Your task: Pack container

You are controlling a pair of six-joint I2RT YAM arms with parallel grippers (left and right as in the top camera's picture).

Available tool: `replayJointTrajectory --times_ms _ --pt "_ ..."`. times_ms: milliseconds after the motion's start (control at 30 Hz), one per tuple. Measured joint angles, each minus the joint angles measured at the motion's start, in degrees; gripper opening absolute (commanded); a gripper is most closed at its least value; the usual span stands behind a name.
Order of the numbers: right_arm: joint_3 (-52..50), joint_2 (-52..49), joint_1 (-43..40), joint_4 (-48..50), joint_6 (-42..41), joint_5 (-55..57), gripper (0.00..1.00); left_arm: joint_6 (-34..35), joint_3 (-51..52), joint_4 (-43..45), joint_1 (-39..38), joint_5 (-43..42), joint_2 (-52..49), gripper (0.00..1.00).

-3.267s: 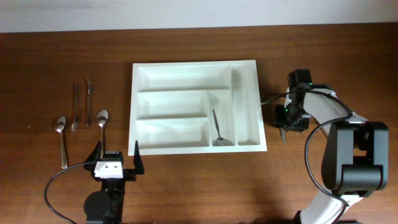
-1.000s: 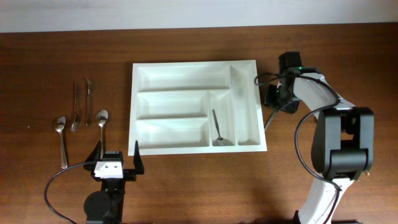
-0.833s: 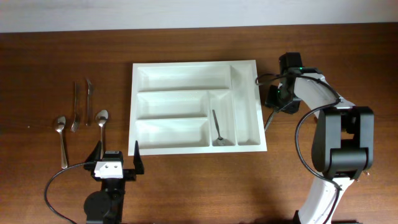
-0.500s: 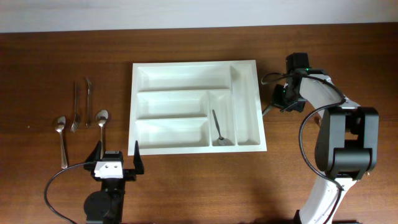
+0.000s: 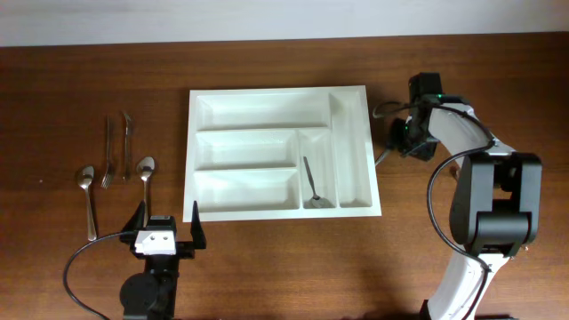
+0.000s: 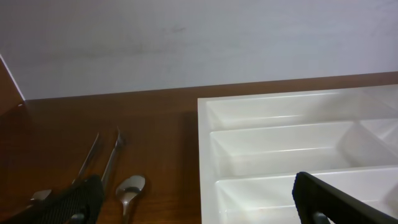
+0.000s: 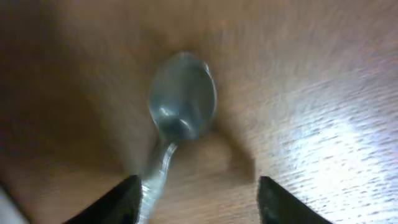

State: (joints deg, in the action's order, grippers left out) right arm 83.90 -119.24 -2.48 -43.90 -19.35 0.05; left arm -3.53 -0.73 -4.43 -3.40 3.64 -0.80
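Right gripper: my fingers stand parted with a clear gap and grip nothing. The view is blurred. A small shiny metal spoon lies bowl-up on the brown wooden table just ahead. Its handle runs back beside the finger at the picture's left, not down the middle of the gap. I cannot tell whether they touch.

Risks, as I judge them: closing from here may catch the handle off-centre and twist or flick it away. Thin flat metal on wood will likely slide before it lifts. The tray wall is near, so a careless swing could nudge it.

The large white rectangular plastic cutlery tray sits mid-table, its right edge just beside my right gripper. It is glossy and moulded, with three long compartments across and two upright ones at the right. The shorter upright one holds one steel spoon. The others look empty.

Left gripper: spread wide and empty, near the tray's near-left corner. Left of the tray, two loose spoons and two forks lie on the wood.
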Motion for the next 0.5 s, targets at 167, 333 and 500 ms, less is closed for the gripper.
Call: replayJointTrajectory --times_ms 167,333,500 --pt "3.8 0.0 0.0 3.0 -0.1 0.0 0.68 0.0 0.0 0.0 0.0 0.0 0.0 0.99" --pt "4.1 0.0 -0.6 5.5 -0.1 0.0 0.67 0.0 0.0 0.0 0.0 0.0 0.0 0.99" --pt "4.1 0.0 -2.4 8.0 -0.2 0.0 0.64 0.0 0.0 0.0 0.0 0.0 0.0 0.99"
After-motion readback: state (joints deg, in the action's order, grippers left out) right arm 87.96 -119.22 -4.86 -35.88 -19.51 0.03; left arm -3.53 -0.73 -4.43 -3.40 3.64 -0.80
